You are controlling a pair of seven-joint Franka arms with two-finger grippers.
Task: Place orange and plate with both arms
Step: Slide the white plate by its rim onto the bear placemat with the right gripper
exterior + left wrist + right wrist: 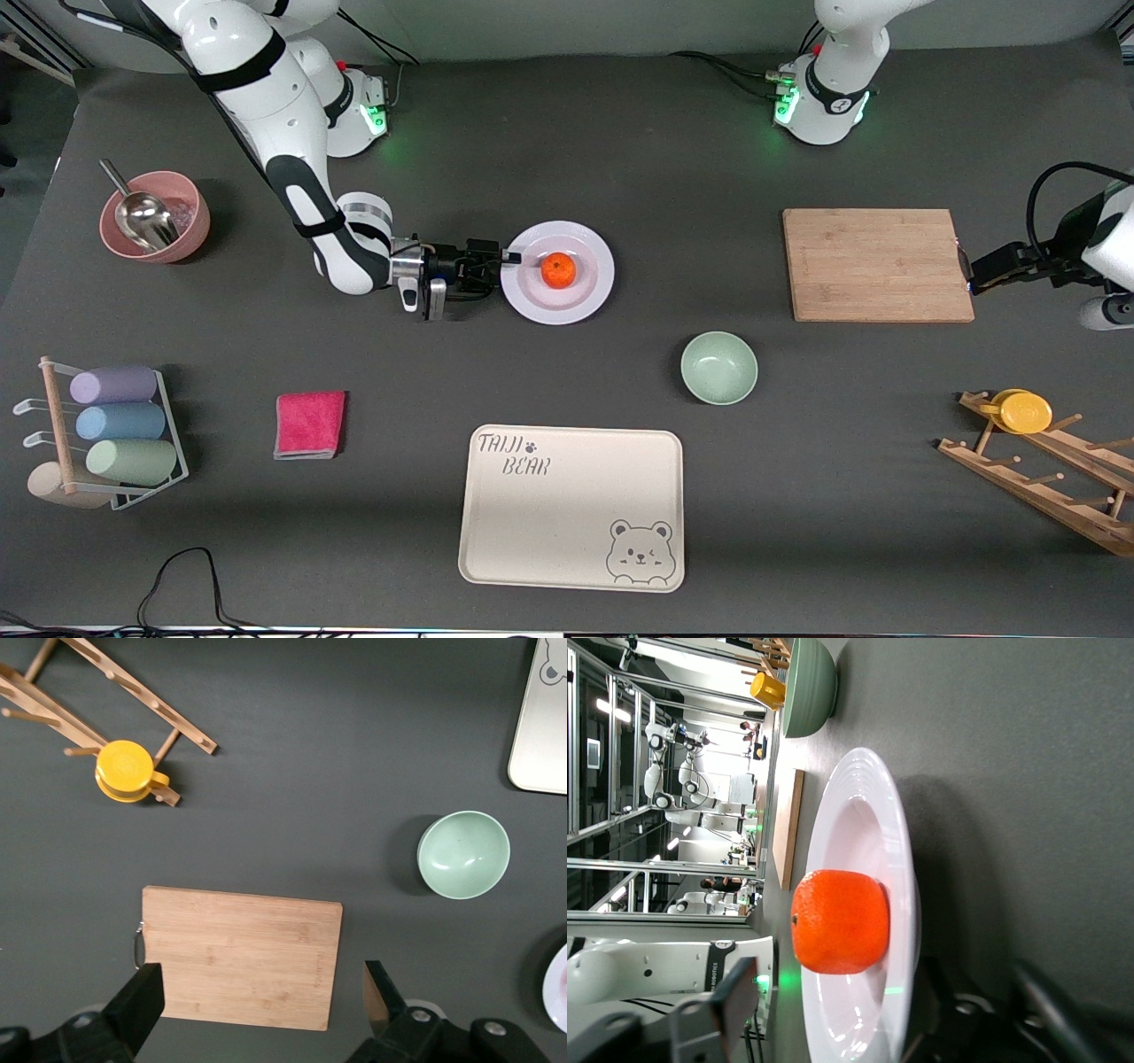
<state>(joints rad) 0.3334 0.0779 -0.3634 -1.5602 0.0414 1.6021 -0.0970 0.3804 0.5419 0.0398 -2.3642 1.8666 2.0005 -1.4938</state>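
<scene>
The orange (559, 270) sits in the middle of the pale plate (585, 301), mid-table toward the right arm's end. My right gripper (514, 257) lies level with the table at the plate's rim, on the side toward the right arm's end. In the right wrist view its jaws straddle the plate (859, 815), one finger above the rim and one below. A gap still shows on the upper side, and the orange (840, 921) is just ahead of them. My left gripper (972, 282) hangs open and holding nothing over the edge of the cutting board (239, 957).
Toward the left arm's end lies the wooden cutting board (877, 264). A mint-green bowl (718, 367) and the bear-print tray (571, 505) lie nearer the camera. A pink cloth (309, 424), a pink bowl with a scoop (155, 215), a cup rack (115, 425) and a peg rack with a yellow cup (1025, 411) line the table's ends.
</scene>
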